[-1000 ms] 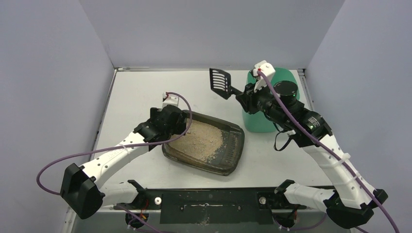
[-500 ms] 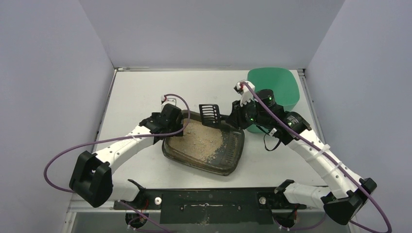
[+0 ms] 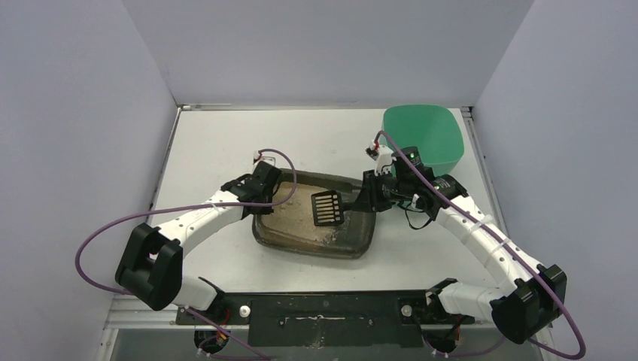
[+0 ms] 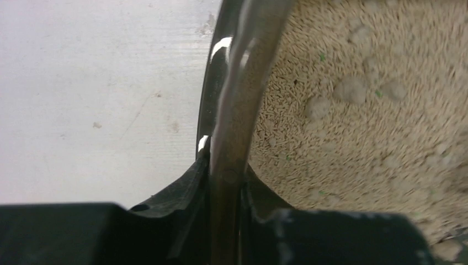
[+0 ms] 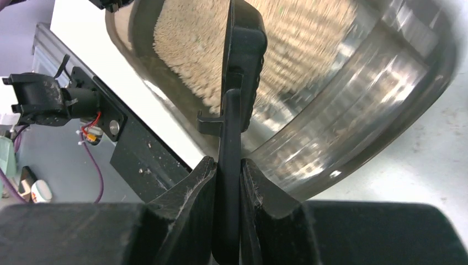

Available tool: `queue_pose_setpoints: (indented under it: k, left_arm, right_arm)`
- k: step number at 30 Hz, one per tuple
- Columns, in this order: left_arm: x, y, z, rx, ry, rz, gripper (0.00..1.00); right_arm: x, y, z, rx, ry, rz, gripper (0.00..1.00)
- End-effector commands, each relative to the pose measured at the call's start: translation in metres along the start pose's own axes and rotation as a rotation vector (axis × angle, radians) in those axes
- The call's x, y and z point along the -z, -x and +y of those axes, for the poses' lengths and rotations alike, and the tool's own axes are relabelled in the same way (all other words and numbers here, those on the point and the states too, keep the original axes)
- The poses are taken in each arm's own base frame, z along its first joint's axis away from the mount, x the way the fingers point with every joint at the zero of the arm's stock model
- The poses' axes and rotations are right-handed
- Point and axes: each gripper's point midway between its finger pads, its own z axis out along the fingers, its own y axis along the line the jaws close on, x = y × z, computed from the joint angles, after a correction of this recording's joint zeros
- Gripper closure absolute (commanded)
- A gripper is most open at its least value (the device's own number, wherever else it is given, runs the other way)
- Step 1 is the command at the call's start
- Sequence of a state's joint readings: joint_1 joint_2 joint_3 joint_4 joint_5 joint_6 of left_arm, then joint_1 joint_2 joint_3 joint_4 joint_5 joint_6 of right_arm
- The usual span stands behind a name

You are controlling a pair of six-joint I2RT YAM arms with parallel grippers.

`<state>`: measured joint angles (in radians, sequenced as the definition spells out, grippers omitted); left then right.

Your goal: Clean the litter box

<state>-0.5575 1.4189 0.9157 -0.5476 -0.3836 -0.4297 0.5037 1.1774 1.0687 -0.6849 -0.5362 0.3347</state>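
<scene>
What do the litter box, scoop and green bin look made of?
The litter box: dark glossy plastic, apparently; its rim shows bright glints. The scoop: matte black moulded plastic, slotted. The green bin: likely smooth plastic, even mint colour.

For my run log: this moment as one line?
left gripper shut on rim of dark grey plastic litter box | right gripper holds black slotted scoop over it

White table (image 3: 218, 143) with the litter box (image 3: 352, 244) and a mint-green bin (image 3: 425, 131) on it
</scene>
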Motion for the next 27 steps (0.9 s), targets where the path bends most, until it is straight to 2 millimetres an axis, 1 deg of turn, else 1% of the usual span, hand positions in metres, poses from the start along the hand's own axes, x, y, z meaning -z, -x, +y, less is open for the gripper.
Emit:
queue_pose_setpoints:
  k: [1, 3, 6, 10, 14, 20, 25, 27]
  left_arm:
    - [0.002, 0.019, -0.002, 0.06, -0.004, -0.04, 0.91]
    - [0.005, 0.022, -0.001, 0.061, -0.001, -0.049, 0.99]
    - [0.011, 0.029, 0.004, 0.062, 0.012, -0.077, 1.0]
    - [0.023, 0.039, 0.007, 0.06, 0.007, -0.119, 1.0]
    - [0.032, 0.044, 0.011, 0.051, 0.008, -0.145, 1.0]
    - [0.048, 0.053, 0.019, 0.036, 0.034, -0.206, 1.0]
    - [0.066, 0.06, 0.018, 0.006, 0.056, -0.275, 1.0]
    - [0.073, 0.061, 0.013, -0.017, 0.064, -0.303, 1.0]
  right_arm:
    - [-0.008, -0.001, 0.007, -0.03, 0.063, -0.004, 1.0]
    - [-0.013, -0.007, 0.003, -0.053, 0.056, 0.013, 1.0]
    - [-0.011, -0.01, -0.01, -0.074, -0.025, 0.012, 1.0]
    - [0.001, 0.001, -0.026, -0.077, -0.154, -0.035, 1.0]
    - [0.009, 0.013, -0.028, -0.077, -0.197, -0.05, 1.0]
    - [0.003, 0.014, -0.034, -0.122, -0.235, -0.012, 1.0]
    - [-0.011, 0.009, -0.035, -0.166, -0.221, 0.023, 1.0]
    - [-0.019, 0.006, -0.036, -0.182, -0.217, 0.034, 1.0]
